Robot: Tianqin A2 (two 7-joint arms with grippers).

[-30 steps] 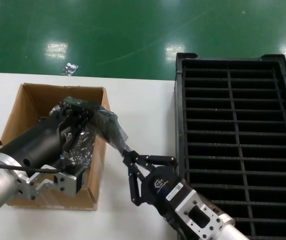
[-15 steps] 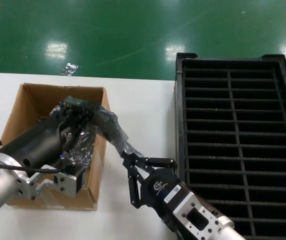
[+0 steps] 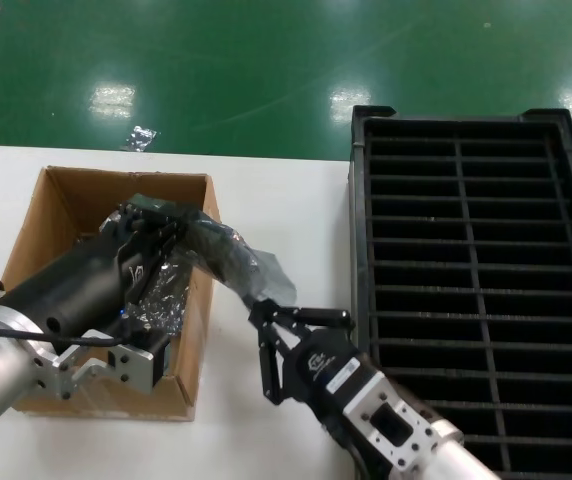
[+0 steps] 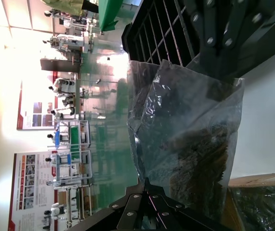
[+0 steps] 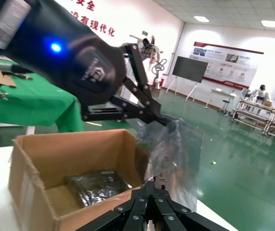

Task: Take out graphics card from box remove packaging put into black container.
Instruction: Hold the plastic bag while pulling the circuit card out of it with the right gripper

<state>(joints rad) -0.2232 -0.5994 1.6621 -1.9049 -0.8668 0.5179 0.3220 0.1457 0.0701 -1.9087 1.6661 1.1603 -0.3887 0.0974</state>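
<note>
The packaging (image 3: 228,255), a crinkly grey see-through bag, hangs stretched between both grippers above the right wall of the box (image 3: 34,225). A dark flat shape inside the bag, the graphics card (image 4: 208,166), shows through the plastic. My left gripper (image 3: 188,222) is shut on the bag's upper end over the box. At the bag's lower end, on the table side, my right gripper (image 3: 256,305) is also shut on it. In the right wrist view its jaws (image 5: 156,185) pinch the bag (image 5: 173,144) below the left gripper (image 5: 160,120). The black container (image 3: 358,200) stands at the right.
A dark shiny wrapped bundle (image 5: 96,185) lies on the floor of the brown box (image 5: 56,154). White table (image 3: 286,200) lies between the box and the slotted tray. A small shiny scrap (image 3: 139,137) lies on the green floor beyond the table.
The bag's lower end has spread out to the right as a loose flap. My right gripper shifted slightly right while holding on; the left arm has stayed where it was.
</note>
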